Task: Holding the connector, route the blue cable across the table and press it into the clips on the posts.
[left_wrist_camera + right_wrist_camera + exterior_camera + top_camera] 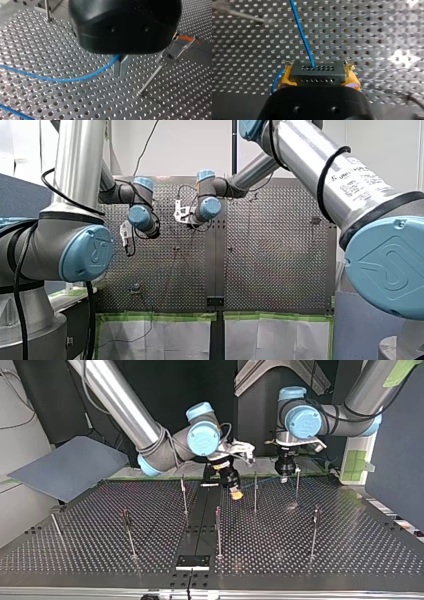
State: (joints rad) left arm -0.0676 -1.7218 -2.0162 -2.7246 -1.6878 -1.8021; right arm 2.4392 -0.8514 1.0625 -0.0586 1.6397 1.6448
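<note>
Grip check: right gripper (318,80) clamped on connector (317,72), yellow pads (352,81) tight to either side of its black body, blue cable (303,37) leaving its face and running out ahead over the holes. Next, left gripper (120,74): metal fingers (116,67) drawn narrow, apparently pinched on the same cable, a loose blue bow trailing away beside them, a second strand lower down. Both grippers raised and close together near the edge of the surface (350,560) on the arms' side, by the top view; cable short and faint between them. Not yet seated in any clip, as far as visible. Nearest post (152,76) just beside the left fingers, clip (172,54) at its head, orange mark there. Risks, judged: slack bow catching on a post stem or snagging under a finger during the carry; cable sliding through the left pinch and missing the clip mouth; hard pull from the left arm twisting connector out of the pads; thin posts bending under a sideways press; grippers colliding, given little room between. Surface itself: perforated metal, dark seam down the middle, more posts (218,530) spread toward the opposite edge. Room: grey panel (65,467) beyond the corner at the top view's left, green tape (160,316) along one edge, pale sheets (170,335) hanging below it.
</note>
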